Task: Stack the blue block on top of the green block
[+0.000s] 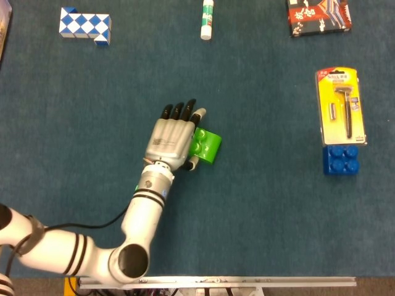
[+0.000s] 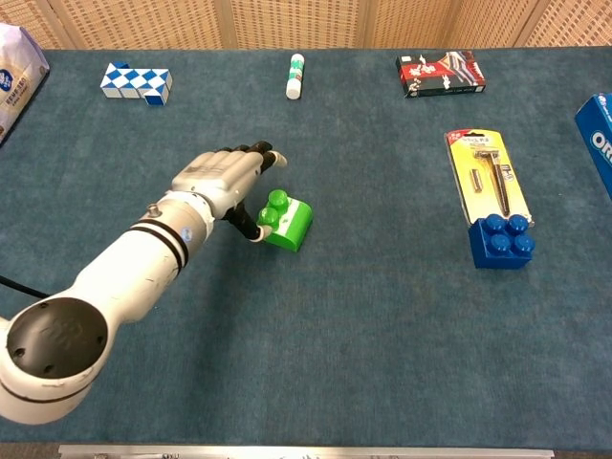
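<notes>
The green block [image 1: 207, 146] [image 2: 289, 222] lies tilted on the blue cloth near the table's middle, its studs turned up and toward my left hand [image 1: 171, 139] [image 2: 222, 177]. That hand hovers at the block's left side with its fingers stretched out above and past it; the thumb touches the near left corner. The fingers do not close on it. The blue block [image 1: 341, 160] [image 2: 501, 240] sits upright far to the right, against the near end of a razor pack. My right hand shows in neither view.
A yellow razor pack [image 1: 341, 105] [image 2: 491, 182] lies just beyond the blue block. Along the far edge are a blue-white snake puzzle [image 1: 85, 24], a glue stick [image 1: 207, 18] and a red box [image 1: 318, 16]. A blue box [image 2: 598, 134] juts in at the right edge.
</notes>
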### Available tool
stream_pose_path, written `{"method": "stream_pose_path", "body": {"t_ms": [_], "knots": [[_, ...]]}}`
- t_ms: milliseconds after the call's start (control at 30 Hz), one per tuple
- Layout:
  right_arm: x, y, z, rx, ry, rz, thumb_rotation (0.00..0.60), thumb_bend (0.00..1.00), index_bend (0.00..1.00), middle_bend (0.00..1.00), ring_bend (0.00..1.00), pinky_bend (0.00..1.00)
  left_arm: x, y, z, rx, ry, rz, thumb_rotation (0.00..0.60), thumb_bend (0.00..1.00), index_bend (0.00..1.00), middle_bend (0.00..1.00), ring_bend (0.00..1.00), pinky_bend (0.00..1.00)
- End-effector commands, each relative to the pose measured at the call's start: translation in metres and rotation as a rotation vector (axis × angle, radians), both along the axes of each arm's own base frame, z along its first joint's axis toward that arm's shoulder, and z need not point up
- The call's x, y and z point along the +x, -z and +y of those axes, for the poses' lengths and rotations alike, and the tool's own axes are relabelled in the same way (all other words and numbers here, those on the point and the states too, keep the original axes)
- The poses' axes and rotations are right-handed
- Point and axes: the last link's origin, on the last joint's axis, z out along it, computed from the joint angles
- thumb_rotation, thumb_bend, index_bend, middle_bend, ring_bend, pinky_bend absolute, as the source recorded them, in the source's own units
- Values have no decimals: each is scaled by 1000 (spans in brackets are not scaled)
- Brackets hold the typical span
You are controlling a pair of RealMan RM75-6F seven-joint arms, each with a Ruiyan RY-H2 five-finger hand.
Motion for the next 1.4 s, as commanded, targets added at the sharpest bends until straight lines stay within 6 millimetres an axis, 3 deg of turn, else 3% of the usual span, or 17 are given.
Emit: {"method": "stream_pose_path", "body": {"t_ms": [33, 167, 433, 867, 1133, 1400], "knots": [[0, 1, 0, 5, 0, 3, 600, 431, 393, 299, 274, 330, -11, -27, -9, 54, 34, 24, 600, 258, 109, 0, 0, 53], [2, 5, 0, 14, -7, 7, 600, 431, 393, 299, 274, 330, -31, -58, -21, 102, 67, 63, 600, 259, 117, 0, 0, 53], [11, 19, 1, 47, -48, 24, 600, 428, 393, 299, 273, 330, -92, -125, -47, 164, 65, 113, 600, 258, 154, 0, 0, 53], [27, 49, 3, 141, -151, 43, 600, 411, 393, 299, 261, 330, -179, -191, -89, 193, 136, 164, 600, 258, 173, 0, 0, 53], [32, 65, 0, 200, -169, 56, 600, 357, 393, 296, 241, 330, -203, -212, -107, 281, 104, 108, 600, 258, 215, 0, 0, 53], [46, 86, -9, 261, -233, 69, 600, 329, 393, 267, 214, 326, -206, -218, -112, 295, 108, 127, 600, 258, 220, 1, 0, 53]]}}
